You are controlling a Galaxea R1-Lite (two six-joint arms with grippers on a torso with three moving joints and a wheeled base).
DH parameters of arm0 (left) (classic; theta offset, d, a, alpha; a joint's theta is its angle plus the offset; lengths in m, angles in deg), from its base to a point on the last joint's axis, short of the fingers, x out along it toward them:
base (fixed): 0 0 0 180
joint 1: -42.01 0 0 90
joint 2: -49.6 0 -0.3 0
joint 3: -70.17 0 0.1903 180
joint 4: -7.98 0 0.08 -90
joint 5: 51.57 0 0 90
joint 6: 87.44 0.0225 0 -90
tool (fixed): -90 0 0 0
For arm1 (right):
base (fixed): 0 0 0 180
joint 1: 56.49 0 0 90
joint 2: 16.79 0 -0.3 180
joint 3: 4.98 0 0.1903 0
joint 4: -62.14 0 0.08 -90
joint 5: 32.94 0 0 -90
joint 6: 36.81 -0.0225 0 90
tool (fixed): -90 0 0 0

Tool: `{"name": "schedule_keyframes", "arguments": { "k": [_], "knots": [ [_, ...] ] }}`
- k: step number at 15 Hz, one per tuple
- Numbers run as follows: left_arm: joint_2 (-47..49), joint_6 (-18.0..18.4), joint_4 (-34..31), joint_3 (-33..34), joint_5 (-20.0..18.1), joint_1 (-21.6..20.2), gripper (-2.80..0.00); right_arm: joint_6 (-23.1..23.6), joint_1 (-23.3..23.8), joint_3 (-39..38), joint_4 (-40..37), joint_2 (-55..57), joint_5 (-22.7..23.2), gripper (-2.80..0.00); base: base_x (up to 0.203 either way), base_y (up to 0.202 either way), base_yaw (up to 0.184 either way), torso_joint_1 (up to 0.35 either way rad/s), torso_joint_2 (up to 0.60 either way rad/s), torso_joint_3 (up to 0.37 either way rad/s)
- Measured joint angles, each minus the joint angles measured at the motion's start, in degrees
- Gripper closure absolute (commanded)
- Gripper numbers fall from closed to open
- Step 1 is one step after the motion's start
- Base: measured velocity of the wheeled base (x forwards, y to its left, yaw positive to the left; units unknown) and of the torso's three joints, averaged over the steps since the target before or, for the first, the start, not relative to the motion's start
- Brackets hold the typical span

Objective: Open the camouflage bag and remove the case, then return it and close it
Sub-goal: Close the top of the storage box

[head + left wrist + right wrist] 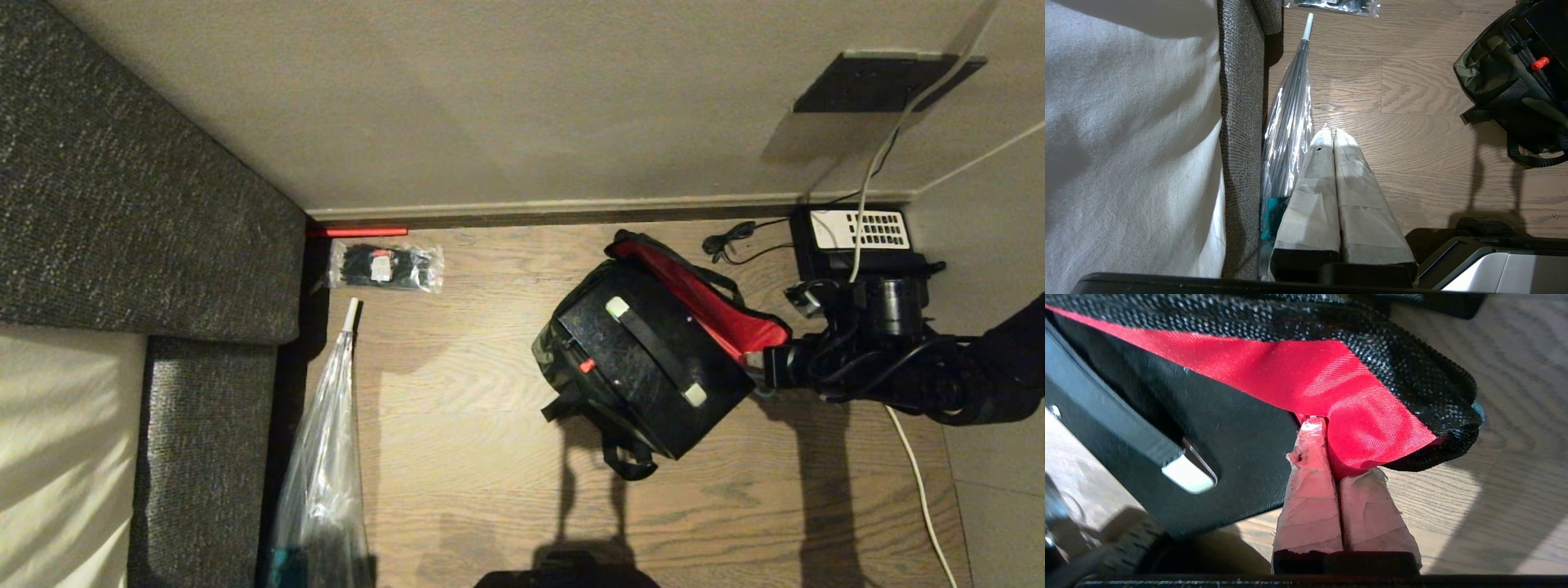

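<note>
While the camouflage bag (571, 359) sits on the wooden floor (457, 457) near the far wall, its lid (702, 306) stands open with the red lining showing. A black case (653, 367) with a strap handle and a small red latch lies in the bag's mouth, covering most of the opening. Reaching in from the right edge of the floor, the right gripper (1331, 435) has its taped fingers pinched tight on the corner of the lid, red fabric caught between them. Over by the sofa (147, 204) at the floor's left edge, the left gripper (1333, 136) hangs with its fingers pressed together and nothing in them, just beside a clear folded umbrella (326, 457). A packet of cable ties (384, 267) lies in the far left corner.
</note>
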Motion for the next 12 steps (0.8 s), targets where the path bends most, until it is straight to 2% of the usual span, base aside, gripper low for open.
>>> {"name": "schedule_keyframes", "arguments": {
  "k": [12],
  "knots": [
    [0.0, 0.0, 0.0, 0.0, 0.0, 0.0, 0.0, 3.8, 0.0, -0.4, 1.1, 1.2, 0.2, 0.0, 0.0, 0.0, 0.0, 0.0, 0.0, 0.0]
  ]
}}
